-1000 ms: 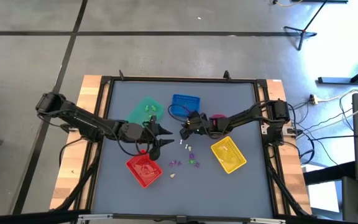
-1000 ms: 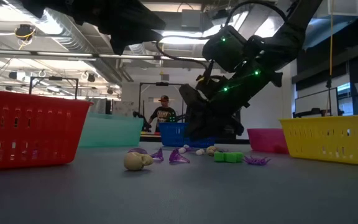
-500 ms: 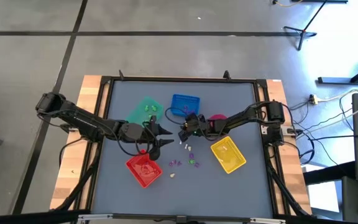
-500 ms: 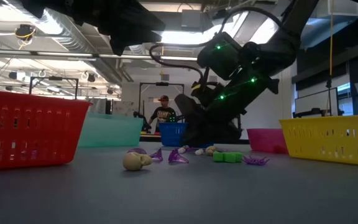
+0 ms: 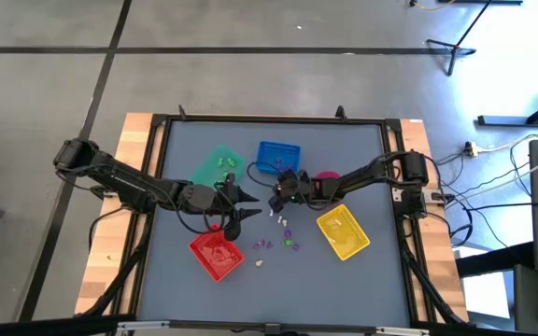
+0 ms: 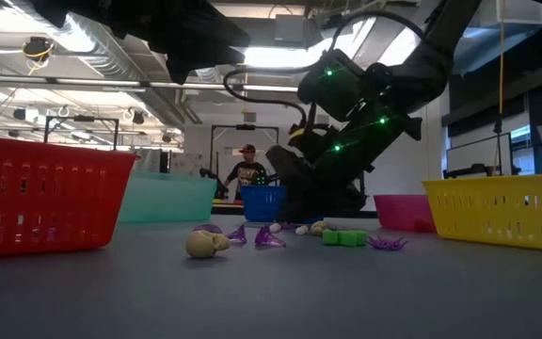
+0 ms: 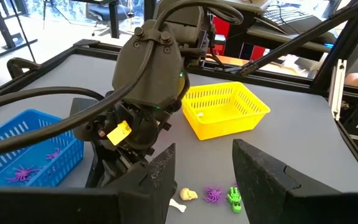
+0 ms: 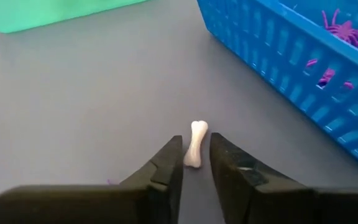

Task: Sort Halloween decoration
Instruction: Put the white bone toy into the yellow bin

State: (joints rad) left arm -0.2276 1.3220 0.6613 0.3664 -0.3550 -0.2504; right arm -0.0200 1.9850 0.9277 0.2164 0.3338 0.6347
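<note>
The Halloween decoration lies scattered mid-table: a white bone (image 8: 196, 144), a skull (image 6: 207, 244), purple pieces (image 6: 271, 235) and a green piece (image 6: 344, 237). My right gripper (image 8: 196, 163) slants down beside the blue tray (image 5: 278, 157). It is open by a narrow gap, and its fingertips stand on either side of the bone's near end. The bone lies flat on the table. My left gripper (image 7: 204, 168) hangs open and empty above the table, between the green tray (image 5: 218, 166) and the red tray (image 5: 217, 256).
The yellow tray (image 5: 343, 231) stands right of the trinkets, and the pink bowl (image 5: 327, 177) sits under my right arm. The blue tray holds purple spiders (image 8: 347, 28). A person (image 6: 247, 169) shows far behind the table in the low view.
My right arm's wrist has tipped forward and rolled a little over the trinkets next to the blue tray. The trinkets on the table lie where they were.
</note>
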